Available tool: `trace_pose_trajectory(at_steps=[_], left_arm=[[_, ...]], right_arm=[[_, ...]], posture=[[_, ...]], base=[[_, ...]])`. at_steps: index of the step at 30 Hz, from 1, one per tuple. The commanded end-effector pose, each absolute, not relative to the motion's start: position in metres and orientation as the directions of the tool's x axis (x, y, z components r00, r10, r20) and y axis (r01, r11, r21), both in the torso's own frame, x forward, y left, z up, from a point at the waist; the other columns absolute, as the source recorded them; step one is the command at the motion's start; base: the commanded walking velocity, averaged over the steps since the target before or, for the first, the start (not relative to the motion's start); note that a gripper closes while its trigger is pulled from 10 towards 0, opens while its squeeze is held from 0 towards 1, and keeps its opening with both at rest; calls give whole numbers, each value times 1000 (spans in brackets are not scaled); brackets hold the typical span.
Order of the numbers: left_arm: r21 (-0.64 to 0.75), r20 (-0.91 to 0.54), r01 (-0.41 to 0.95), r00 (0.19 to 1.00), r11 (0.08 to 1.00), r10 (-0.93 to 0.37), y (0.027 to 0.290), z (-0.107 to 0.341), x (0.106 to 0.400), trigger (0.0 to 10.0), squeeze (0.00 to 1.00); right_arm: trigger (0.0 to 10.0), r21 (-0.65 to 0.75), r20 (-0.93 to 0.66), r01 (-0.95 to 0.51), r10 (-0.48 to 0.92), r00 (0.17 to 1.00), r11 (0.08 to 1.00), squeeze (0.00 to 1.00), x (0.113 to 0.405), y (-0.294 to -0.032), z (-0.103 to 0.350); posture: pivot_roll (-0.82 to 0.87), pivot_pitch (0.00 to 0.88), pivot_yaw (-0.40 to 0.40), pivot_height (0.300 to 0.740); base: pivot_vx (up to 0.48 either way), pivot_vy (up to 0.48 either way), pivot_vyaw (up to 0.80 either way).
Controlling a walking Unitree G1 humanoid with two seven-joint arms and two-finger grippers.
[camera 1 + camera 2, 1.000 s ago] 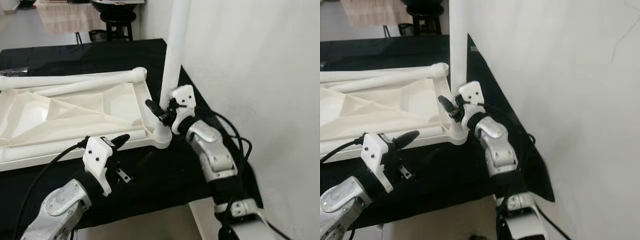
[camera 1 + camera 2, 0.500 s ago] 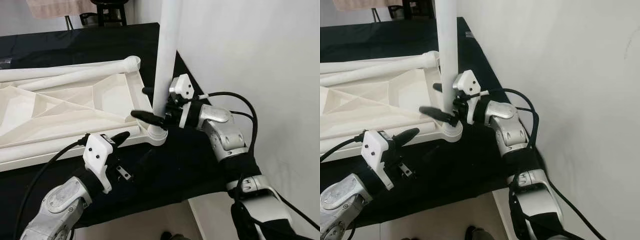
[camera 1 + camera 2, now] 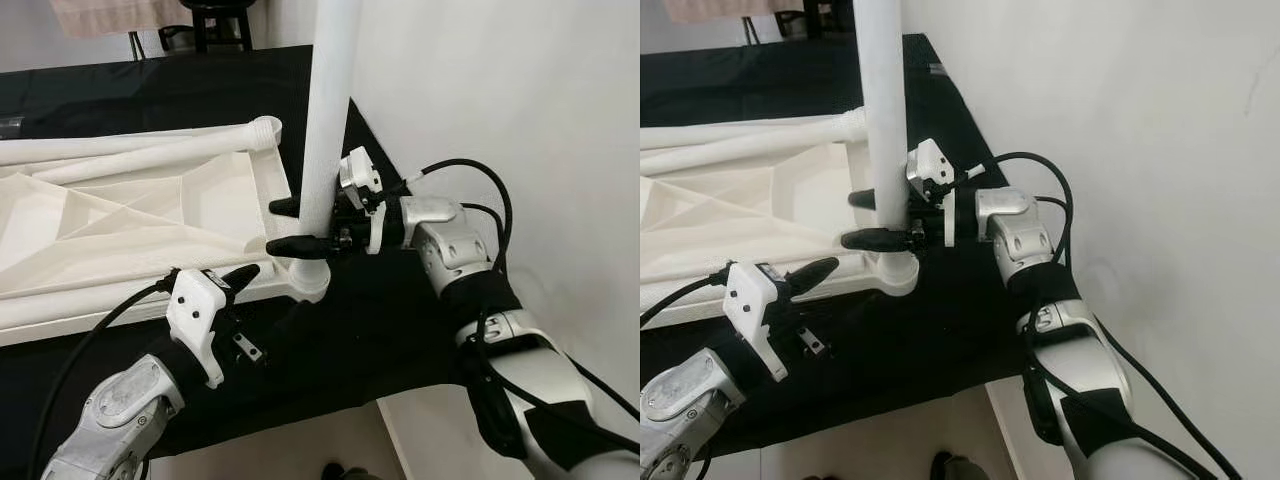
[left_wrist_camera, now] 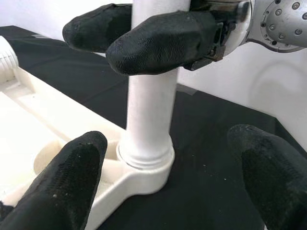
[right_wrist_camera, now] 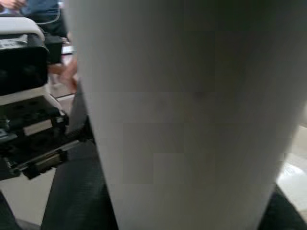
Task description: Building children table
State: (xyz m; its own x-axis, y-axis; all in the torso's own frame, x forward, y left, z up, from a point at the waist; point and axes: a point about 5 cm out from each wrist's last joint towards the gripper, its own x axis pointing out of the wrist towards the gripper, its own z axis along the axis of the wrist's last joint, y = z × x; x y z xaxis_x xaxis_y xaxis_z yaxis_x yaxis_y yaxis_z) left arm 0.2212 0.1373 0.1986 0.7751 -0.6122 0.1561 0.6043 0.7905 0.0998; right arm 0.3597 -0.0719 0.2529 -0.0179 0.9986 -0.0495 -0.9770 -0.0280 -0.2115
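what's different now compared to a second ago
The right tool has swung round to point left, and its fingers now sit either side of the upright white leg, just above the corner socket. The left tool stays open, apart from the upside-down tabletop.

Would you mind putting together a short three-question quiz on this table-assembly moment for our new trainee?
1. True or false: the white leg stands upright in the corner socket of the upturned tabletop.
2. Which gripper has its fingers around the leg? A) left gripper B) right gripper C) neither
3. Fill in: the cloth under the tabletop is ____ in colour.

Key
1. True.
2. B: its two black fingers sit on either side of the leg, just above the socket, while the left gripper hovers open at the tabletop's near edge.
3. Black.
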Motion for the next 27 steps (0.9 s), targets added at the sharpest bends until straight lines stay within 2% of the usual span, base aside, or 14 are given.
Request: trace_pose_trajectory(at_steps=[1, 6, 7, 8, 10, 11, 12, 13, 15, 16, 20, 25, 26, 27], left_arm=[[93, 145, 625, 761, 775, -632, 133, 197, 216, 10000, 0], [92, 144, 628, 760, 773, -634, 133, 197, 216, 10000, 0], [92, 144, 628, 760, 773, -634, 133, 197, 216, 10000, 0], [91, 142, 629, 759, 772, -635, 134, 196, 217, 10000, 0], [91, 142, 629, 759, 772, -635, 134, 196, 217, 10000, 0], [91, 140, 630, 759, 771, -636, 135, 196, 217, 10000, 0], [93, 136, 631, 758, 770, -638, 136, 196, 217, 10000, 0], [93, 136, 631, 758, 770, -638, 136, 196, 217, 10000, 0], [95, 133, 630, 759, 770, -637, 138, 196, 216, 10000, 0], [97, 128, 631, 759, 769, -639, 140, 197, 216, 10000, 0], [97, 120, 646, 748, 757, -653, 138, 196, 215, 10000, 0], [88, 126, 666, 730, 741, -671, 130, 196, 216, 10000, 0], [92, 128, 659, 735, 746, -666, 131, 196, 216, 10000, 0], [95, 128, 654, 739, 750, -661, 132, 197, 216, 10000, 0]], right_arm=[[0, -203, -55, -976, 996, -72, -81, 0, 357, -69, 249], [0, -204, -56, -977, 997, -56, -66, 0, 357, -73, 244], [0, -207, -57, -977, 998, -30, -41, 0, 358, -76, 241], [0, -213, -53, -976, 997, 52, 40, 0, 361, -80, 235], [0, -213, -53, -976, 997, 52, 40, 0, 361, -80, 235], [0, -206, -44, -965, 983, 177, 164, 0, 365, -85, 226], [0, -159, -40, -892, 900, 434, 423, 0, 369, -92, 204], [0, -159, -40, -892, 900, 434, 423, 0, 369, -92, 204], [0, -105, -65, -648, 645, 762, 755, 0, 371, -103, 175], [0, -80, -98, -565, 557, 825, 822, 0, 359, -105, 158], [0, -49, -120, -562, 553, 824, 826, 0, 338, -96, 148], [0, -65, -100, -580, 573, 814, 812, 0, 345, -94, 156], [2471, -71, -98, -584, 577, 811, 808, 0, 351, -96, 160], [2471, -79, -97, -587, 580, 809, 806, 0, 354, -97, 162]], posture=[[124, 204, -95, 740], [122, 203, -95, 740], [114, 205, -91, 740], [112, 205, -91, 740], [112, 205, -91, 740], [111, 206, -91, 740], [117, 206, -93, 740], [117, 206, -93, 740], [120, 215, -86, 740], [115, 232, -66, 740], [107, 220, -66, 740], [117, 214, -75, 740], [119, 215, -81, 740], [119, 215, -81, 740]], base=[[0, 0, 0], [0, 0, 0], [0, 0, 0], [0, 0, 0], [0, 0, 0], [0, 0, 0], [0, 0, 0], [0, 0, 0], [0, 0, 0], [0, 0, 0], [0, 0, 0], [0, 0, 0], [0, 0, 0], [0, 0, 0]])
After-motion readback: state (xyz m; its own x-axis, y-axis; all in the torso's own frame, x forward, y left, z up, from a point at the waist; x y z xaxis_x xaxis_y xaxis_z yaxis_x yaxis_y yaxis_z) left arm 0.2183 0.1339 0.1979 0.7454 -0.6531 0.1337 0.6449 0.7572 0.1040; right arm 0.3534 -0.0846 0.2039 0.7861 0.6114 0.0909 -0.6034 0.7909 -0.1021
